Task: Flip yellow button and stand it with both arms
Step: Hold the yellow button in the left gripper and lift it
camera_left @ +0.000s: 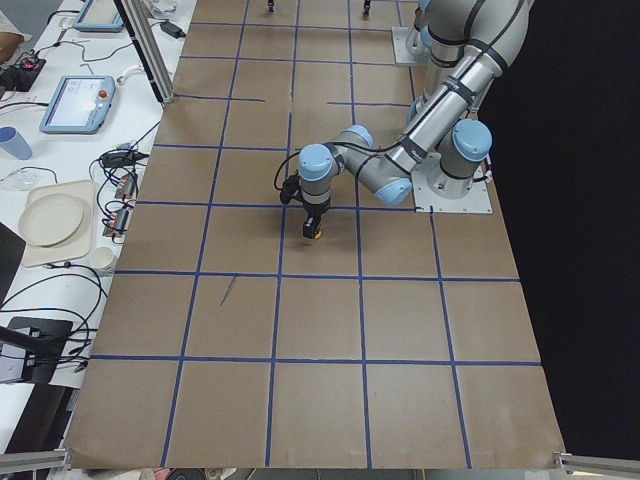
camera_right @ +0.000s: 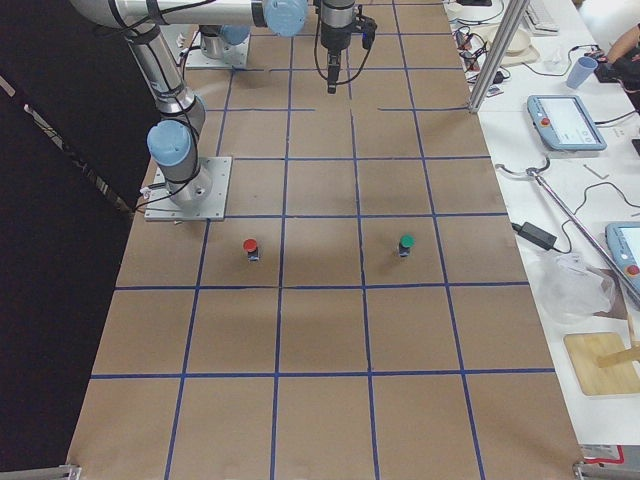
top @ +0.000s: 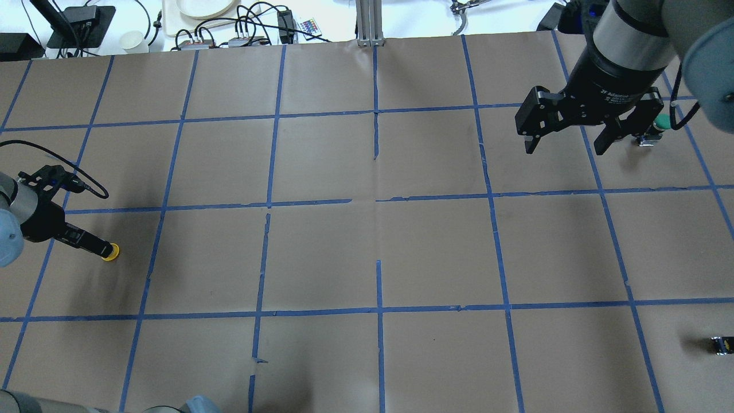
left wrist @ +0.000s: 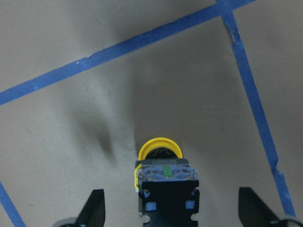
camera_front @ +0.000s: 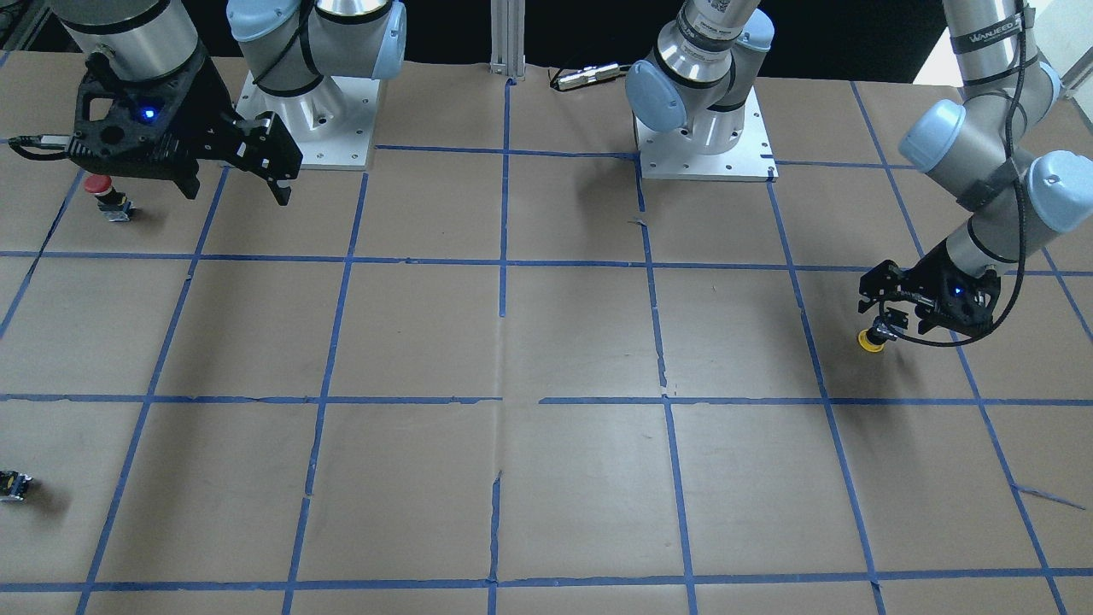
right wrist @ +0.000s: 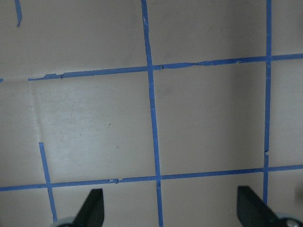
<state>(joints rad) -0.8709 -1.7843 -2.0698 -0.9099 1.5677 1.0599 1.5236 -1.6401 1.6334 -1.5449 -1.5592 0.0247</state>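
Note:
The yellow button [left wrist: 158, 147] is at the table's left end with its yellow cap on the paper and its black-grey block [left wrist: 166, 182] pointing up toward the wrist camera. It also shows in the overhead view [top: 111, 252] and the front view [camera_front: 871, 340]. My left gripper [left wrist: 173, 208] is low over it and open. Its fingertips [left wrist: 94, 208] stand wide on either side of the block without touching it. My right gripper [top: 565, 147] is open and empty, high above the right far part of the table [camera_front: 237, 188].
A red-capped button [camera_front: 102, 190] and a green-capped button [top: 660, 122] stand near the right gripper. The red-capped one is at the right near edge. Blue tape lines grid the brown paper [top: 378, 252].

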